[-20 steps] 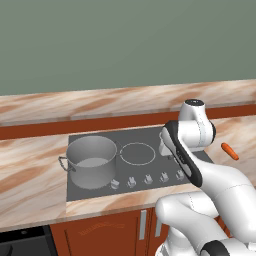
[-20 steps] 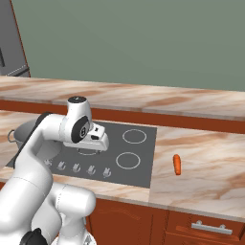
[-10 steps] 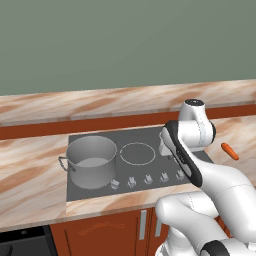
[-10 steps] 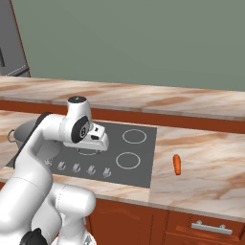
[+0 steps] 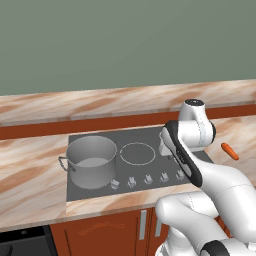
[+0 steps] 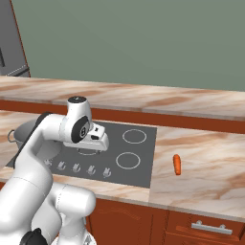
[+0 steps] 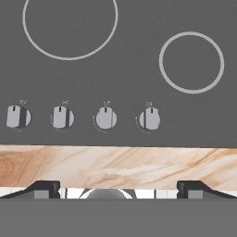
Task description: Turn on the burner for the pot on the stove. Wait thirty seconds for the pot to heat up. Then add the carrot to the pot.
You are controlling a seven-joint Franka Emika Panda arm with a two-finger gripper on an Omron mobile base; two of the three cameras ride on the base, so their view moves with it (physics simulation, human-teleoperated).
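Observation:
The grey pot (image 5: 92,161) stands on the left burner of the dark stove (image 5: 150,168), with its side partly behind my arm in the right base view (image 6: 20,139). My gripper (image 6: 95,146) hangs over the middle of the stove (image 6: 146,148), pointing down. In the hand view my gripper (image 7: 118,190) is open, its tips far apart with nothing between them, above the stove's front edge. Silver knobs (image 7: 106,118) line the stove (image 7: 129,88) just ahead of the tips. The orange carrot (image 5: 229,151) lies on the counter right of the stove, also seen from the right base view (image 6: 177,164).
Marble counter (image 5: 30,175) runs on both sides of the stove, with a raised back ledge (image 5: 100,102) and a green wall behind. White ring markings (image 7: 191,62) mark the unused burners. A dark fridge (image 6: 8,43) stands at the far left. Wooden cabinet fronts (image 6: 210,225) sit below.

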